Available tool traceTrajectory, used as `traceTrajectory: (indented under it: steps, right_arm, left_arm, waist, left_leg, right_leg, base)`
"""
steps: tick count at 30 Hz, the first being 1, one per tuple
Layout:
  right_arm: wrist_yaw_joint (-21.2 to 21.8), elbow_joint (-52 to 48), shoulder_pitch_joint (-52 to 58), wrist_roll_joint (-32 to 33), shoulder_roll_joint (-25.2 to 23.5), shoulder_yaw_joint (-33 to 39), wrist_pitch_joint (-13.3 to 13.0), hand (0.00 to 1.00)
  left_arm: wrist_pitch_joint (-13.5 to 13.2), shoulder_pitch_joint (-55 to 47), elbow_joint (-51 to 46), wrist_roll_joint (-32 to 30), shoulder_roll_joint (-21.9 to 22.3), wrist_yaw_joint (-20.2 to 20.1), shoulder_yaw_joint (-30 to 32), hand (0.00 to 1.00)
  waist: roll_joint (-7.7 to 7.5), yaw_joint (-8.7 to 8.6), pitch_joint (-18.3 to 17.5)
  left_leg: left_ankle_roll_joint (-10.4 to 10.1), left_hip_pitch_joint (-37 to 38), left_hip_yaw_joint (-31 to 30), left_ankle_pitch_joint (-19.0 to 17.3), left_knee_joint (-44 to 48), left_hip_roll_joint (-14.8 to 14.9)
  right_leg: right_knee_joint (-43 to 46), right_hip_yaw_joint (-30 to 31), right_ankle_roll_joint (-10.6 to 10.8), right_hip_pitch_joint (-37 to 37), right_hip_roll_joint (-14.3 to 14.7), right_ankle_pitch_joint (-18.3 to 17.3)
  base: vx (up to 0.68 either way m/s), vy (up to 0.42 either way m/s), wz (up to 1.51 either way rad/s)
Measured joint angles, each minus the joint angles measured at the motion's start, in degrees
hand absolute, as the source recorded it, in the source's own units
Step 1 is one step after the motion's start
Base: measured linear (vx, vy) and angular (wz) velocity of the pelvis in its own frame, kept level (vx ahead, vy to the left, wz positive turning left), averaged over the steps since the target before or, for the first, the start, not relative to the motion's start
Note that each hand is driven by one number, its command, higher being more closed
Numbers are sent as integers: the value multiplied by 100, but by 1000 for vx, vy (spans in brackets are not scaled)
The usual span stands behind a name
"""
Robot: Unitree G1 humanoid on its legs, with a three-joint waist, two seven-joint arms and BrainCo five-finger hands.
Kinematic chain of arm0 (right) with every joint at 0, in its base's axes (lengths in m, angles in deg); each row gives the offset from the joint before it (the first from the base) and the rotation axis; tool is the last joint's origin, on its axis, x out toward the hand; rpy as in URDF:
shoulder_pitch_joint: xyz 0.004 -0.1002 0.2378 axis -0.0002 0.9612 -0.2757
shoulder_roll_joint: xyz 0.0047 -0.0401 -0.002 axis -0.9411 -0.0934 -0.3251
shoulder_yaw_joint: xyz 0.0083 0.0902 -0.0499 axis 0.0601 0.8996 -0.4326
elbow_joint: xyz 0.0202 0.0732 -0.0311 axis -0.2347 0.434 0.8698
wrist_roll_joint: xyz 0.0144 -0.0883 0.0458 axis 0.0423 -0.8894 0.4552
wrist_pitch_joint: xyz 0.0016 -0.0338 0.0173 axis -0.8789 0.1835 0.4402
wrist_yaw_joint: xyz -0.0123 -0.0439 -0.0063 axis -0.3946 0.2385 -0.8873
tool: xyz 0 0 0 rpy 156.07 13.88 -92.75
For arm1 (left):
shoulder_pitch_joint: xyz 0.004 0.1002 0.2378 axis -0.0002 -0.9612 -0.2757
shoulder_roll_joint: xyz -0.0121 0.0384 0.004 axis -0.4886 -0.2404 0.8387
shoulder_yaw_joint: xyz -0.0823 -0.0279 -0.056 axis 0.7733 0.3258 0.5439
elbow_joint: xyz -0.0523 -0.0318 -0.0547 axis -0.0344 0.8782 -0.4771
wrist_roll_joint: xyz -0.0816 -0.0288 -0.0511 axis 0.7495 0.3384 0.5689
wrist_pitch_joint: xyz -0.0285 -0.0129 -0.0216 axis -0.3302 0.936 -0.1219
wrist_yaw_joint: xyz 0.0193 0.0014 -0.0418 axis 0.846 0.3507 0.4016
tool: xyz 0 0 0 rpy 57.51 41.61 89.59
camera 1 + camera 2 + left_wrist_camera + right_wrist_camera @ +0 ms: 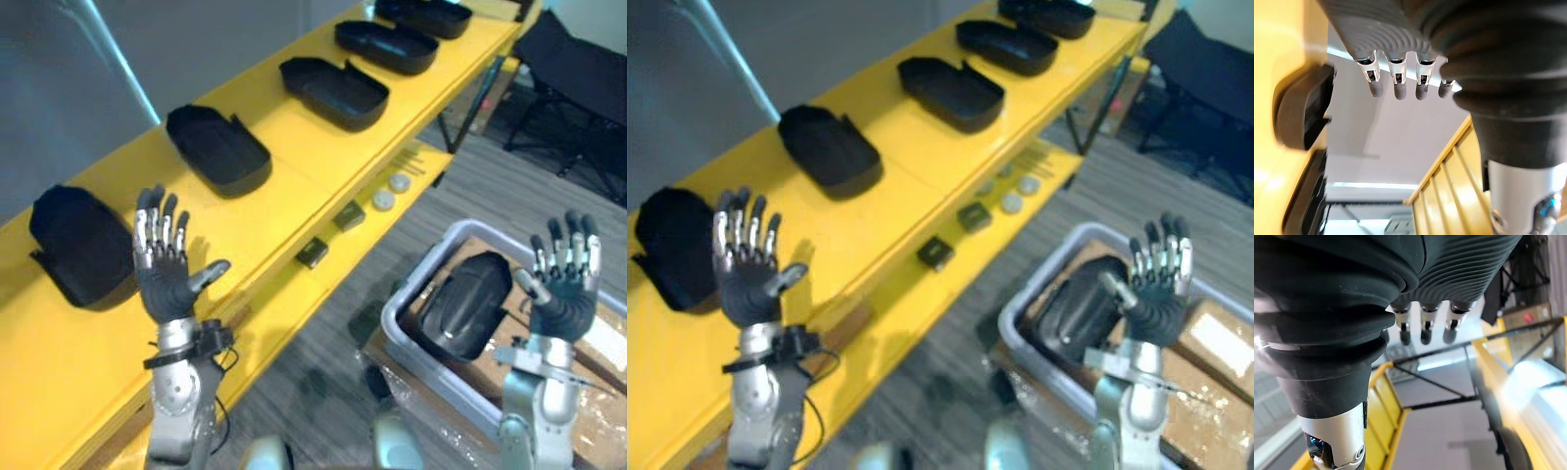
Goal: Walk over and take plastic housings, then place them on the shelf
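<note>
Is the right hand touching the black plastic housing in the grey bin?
Apart. Right wrist view shows the right hand, fingers straight, in open air; the black plastic housing lies in the grey bin.

The left hand is raised at about 8 o'clock in the head view. Its fingers are straight and slightly spread toward 12 o'clock, with the thumb angled to 2 o'clock, and it is empty. The right hand mirrors it at 4 o'clock, fingers straight up, thumb toward 10 o'clock, empty. The left forearm and right forearm rise upright from 6 o'clock.
</note>
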Motion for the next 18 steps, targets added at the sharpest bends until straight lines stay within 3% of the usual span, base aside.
traceTrajectory:
  steps: [2, 5, 6, 8, 9, 11, 13, 15, 18]
  right_arm:
    - [-178, 111, -37, 17, -4, -157, 15, 0]
    - [-303, -25, 469, 134, -311, -121, 2, 0]
    - [-249, -89, 618, 224, -393, -105, -20, 0]
    - [-27, -308, 906, 282, -556, -112, -27, 0]
    - [78, -406, 986, 351, -564, -111, -28, 0]
    - [106, -502, 880, 394, -554, -140, -35, 0]
    - [-11, -467, 553, 194, -522, -316, -34, 0]
    - [-180, -285, 333, -42, -488, -377, -2, 0]
    - [-561, 221, -43, -420, -365, -440, 201, 0]
  left_arm:
    - [-8, 194, -286, -41, -5, -24, 1, 0]
    - [23, 233, -452, -2, -64, -172, 9, 0]
    - [26, 187, -470, 4, -102, -197, 17, 0]
    - [52, -49, -581, -37, -271, -225, 153, 0]
    - [75, -300, -617, -39, -245, -257, 312, 0]
    - [157, -506, -620, -44, -212, -295, 574, 0]
    - [283, -754, -606, -27, -222, -419, 979, 0]
    - [360, -923, -557, 31, -222, -604, 1270, 0]
    - [388, -1230, -297, 158, -214, -866, 1669, 0]
  waist:
    - [126, 67, 179]
    - [149, 175, 235]
    - [144, 185, 237]
    - [-20, 279, 334]
    - [-8, 335, 336]
    - [-15, 368, 331]
    - [-10, 546, 309]
    - [-86, 645, 217]
    - [-301, 825, 90]
  left_leg:
    - [-44, -100, -214, -177, 477, 89]
    - [89, -69, -86, -474, 1093, 204]
    - [147, -65, -2, -574, 1209, 246]
    - [312, 42, 304, -725, 1428, 274]
    - [450, 40, 530, -672, 1408, 345]
    - [504, 70, 675, -530, 1339, 473]
    - [434, 213, 852, -231, 1005, 686]
    - [365, 207, 932, 58, 623, 784]
    - [44, 246, 1155, 424, 95, 886]
  right_leg:
    - [638, -147, 18, -141, 153, -112]
    - [1085, -138, 3, -108, 319, -121]
    - [1090, -165, 3, -82, 327, -120]
    - [981, -549, -32, -26, 192, 85]
    - [808, -909, -277, 6, 105, 234]
    - [1632, -1532, -486, -13, -31, -227]
    - [2809, -1869, -603, 85, -296, -838]
    - [3205, -2039, -643, 250, -567, -1189]
    - [2924, -2348, -603, 713, -856, -1265]
  base:
    - [6, 23, 19]
    - [-115, 87, -26]
    - [-184, 124, -48]
    - [-224, 94, -72]
    - [-344, 90, -78]
    - [-257, 76, -62]
    - [-145, -7, -55]
    - [-81, -130, -34]
    - [-52, -234, -50]
